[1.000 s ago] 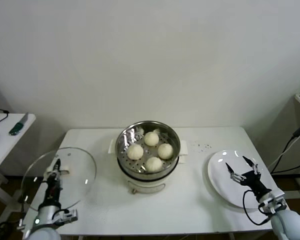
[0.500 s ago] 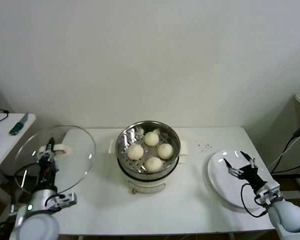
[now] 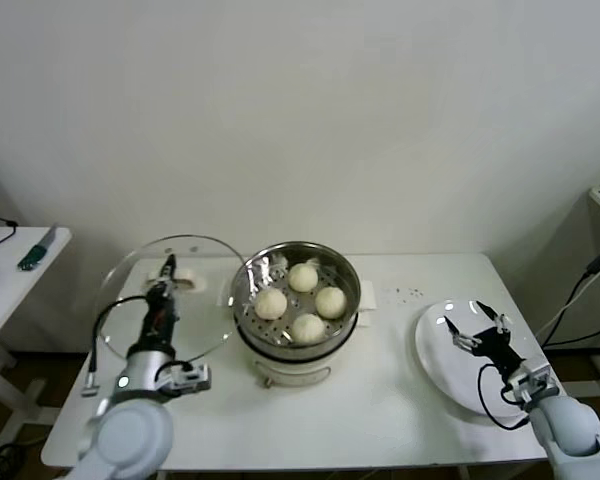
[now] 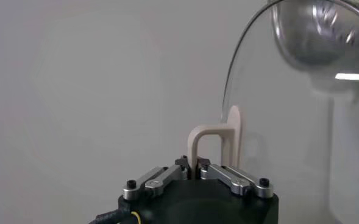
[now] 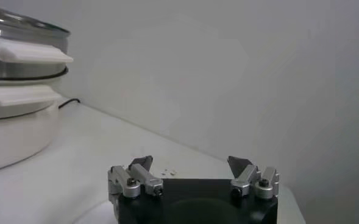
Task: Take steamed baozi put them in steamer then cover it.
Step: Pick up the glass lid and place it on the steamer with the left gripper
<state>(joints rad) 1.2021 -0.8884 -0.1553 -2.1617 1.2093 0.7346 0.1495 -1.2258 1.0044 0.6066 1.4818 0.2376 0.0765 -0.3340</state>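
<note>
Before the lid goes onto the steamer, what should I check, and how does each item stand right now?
1. All four steamed baozi inside the steamer: ok.
2. Left gripper shut on the lid handle: ok.
3. Glass lid centred over the steamer: not ok, it is held up to the steamer's left.
4. Right gripper away from the steamer: ok, open over the white plate.
5. Nothing on the steamer rim: ok.

Left end effector [image 3: 166,272] is raised left of centre, fingers pinched together; right end effector [image 3: 479,323] hovers low at right, fingers spread.
</note>
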